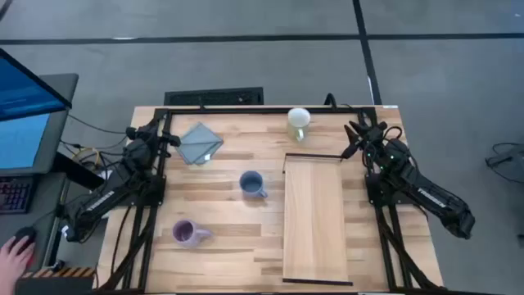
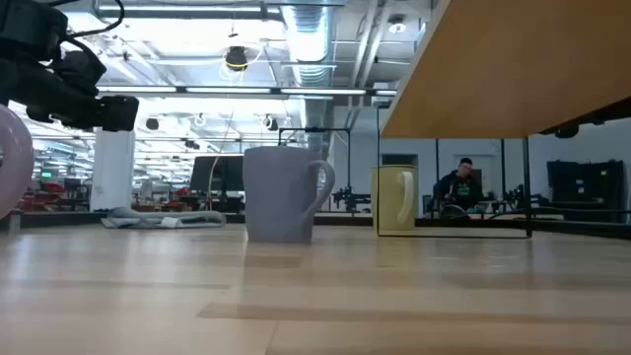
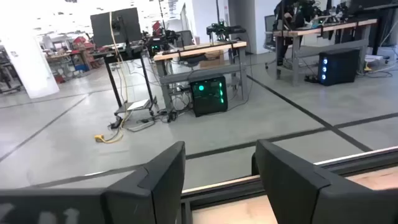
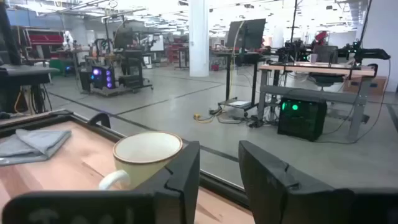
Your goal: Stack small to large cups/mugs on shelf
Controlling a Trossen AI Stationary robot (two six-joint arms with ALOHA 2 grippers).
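In the overhead view the table [image 1: 221,246] fills the middle of the frame, with the shelf [image 1: 314,217], a long pale plank, lying right of centre and running toward the bottom edge. The cream mug [image 1: 298,121] stands at the top centre, just above the shelf's upper end. The blue mug [image 1: 251,183] sits mid-frame, left of the shelf, and the purple mug [image 1: 186,233] lower left of it, all three well apart. A grey cloth [image 1: 200,142] lies upper left. The left gripper [image 1: 169,138] hovers at the upper left near the cloth, fingers spread and holding nothing. The right gripper [image 1: 354,138] sits upper right, near the cream mug, fingers parted and empty. A person's hand [image 1: 11,256] rests at the bottom left corner.
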